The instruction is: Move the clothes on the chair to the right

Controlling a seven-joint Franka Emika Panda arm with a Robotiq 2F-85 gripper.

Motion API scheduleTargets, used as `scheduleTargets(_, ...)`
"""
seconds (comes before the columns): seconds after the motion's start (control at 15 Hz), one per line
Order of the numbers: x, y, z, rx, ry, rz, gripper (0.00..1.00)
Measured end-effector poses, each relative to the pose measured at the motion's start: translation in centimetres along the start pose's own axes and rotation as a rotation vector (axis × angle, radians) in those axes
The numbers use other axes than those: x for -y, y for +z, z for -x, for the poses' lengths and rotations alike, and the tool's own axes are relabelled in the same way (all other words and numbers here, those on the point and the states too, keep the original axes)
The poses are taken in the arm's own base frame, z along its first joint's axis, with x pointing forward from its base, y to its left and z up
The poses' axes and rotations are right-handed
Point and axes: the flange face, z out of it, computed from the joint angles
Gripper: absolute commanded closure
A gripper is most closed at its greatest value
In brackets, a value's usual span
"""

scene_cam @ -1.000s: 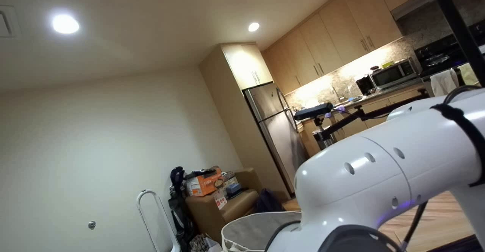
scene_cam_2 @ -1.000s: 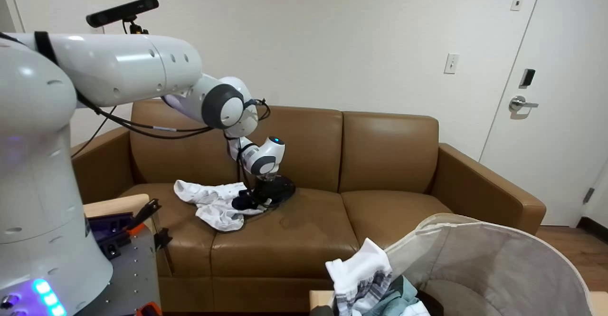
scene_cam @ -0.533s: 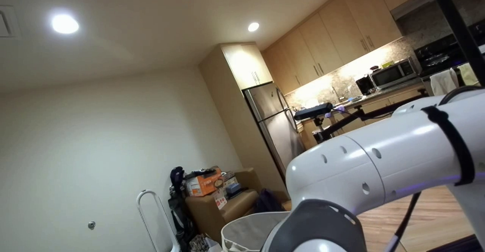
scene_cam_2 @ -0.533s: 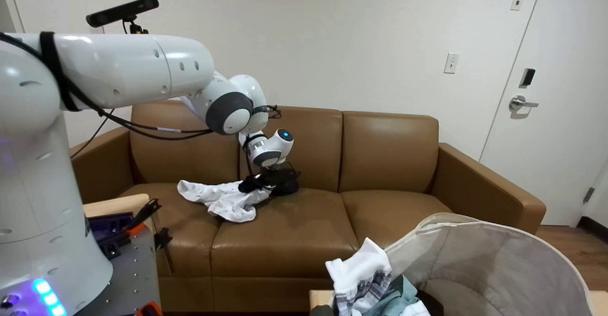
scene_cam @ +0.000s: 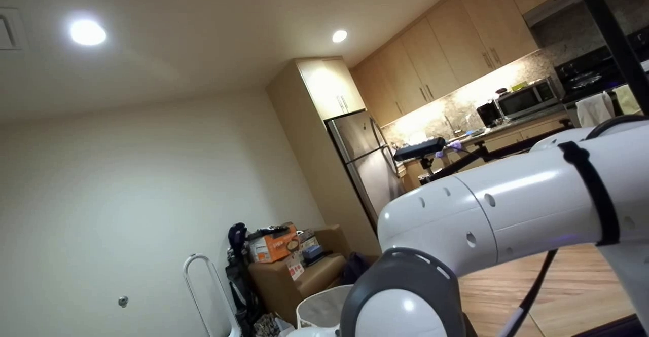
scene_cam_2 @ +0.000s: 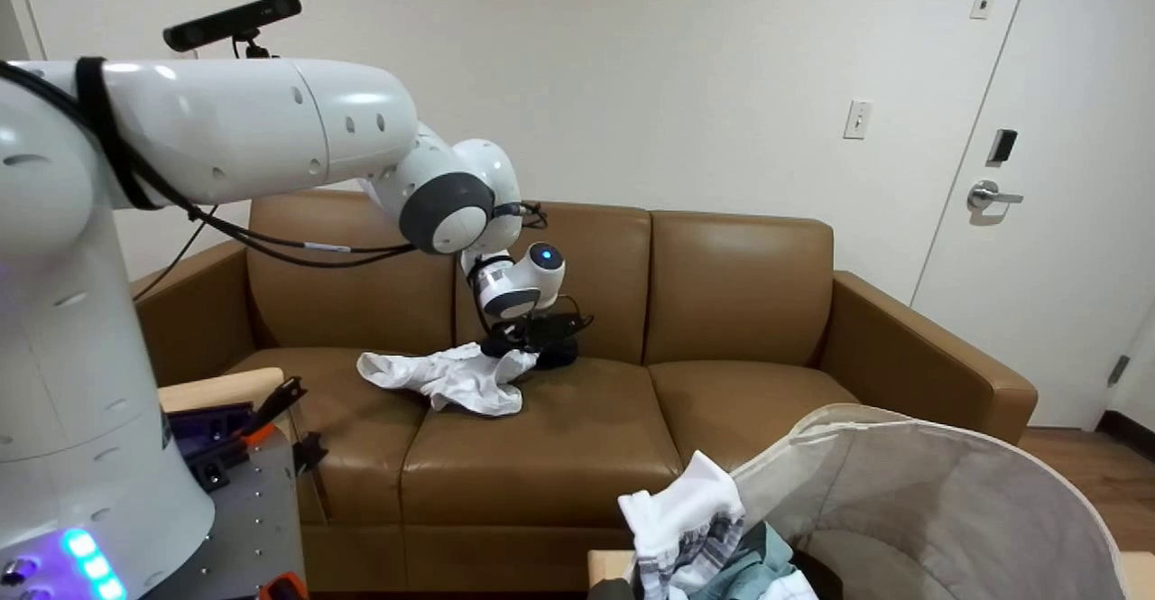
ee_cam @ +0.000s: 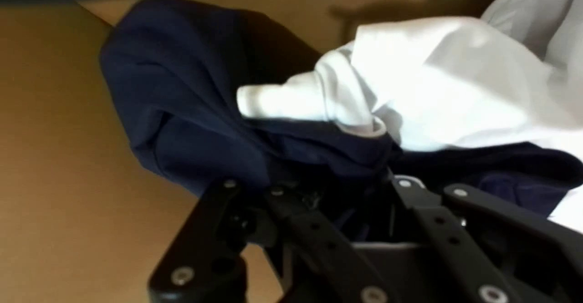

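The clothes are a white garment and a dark navy garment, bunched together on the brown sofa. My gripper is at the sofa's middle, just above the seat. In the wrist view the gripper is shut on navy cloth, bunched between its fingers, which stand apart by the cloth's thickness. The white cloth lies against the navy one and trails off to the left over the seat in an exterior view. The fingertips are buried in dark cloth. The gripper is out of sight in an exterior view filled by the arm.
A large pale fabric basket stands before the sofa at the right, with a white-and-plaid cloth and a teal cloth at its left side. The sofa's right armrest and backrest border the seat. A camera bar stands behind the arm.
My gripper has moved right and slightly up in an exterior view. The navy and white clothes have been drawn along with it, the white one sliding right over the seat.
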Motion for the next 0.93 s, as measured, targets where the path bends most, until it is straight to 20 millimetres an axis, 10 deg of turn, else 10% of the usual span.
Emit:
scheduleTargets(0.47,-4.7,-7.5,9.6,0.312,0.076,0.233,0.96)
scheduleTargets(0.93,-8.2,-13.3,13.4,0.605,0.127,0.340,0.96)
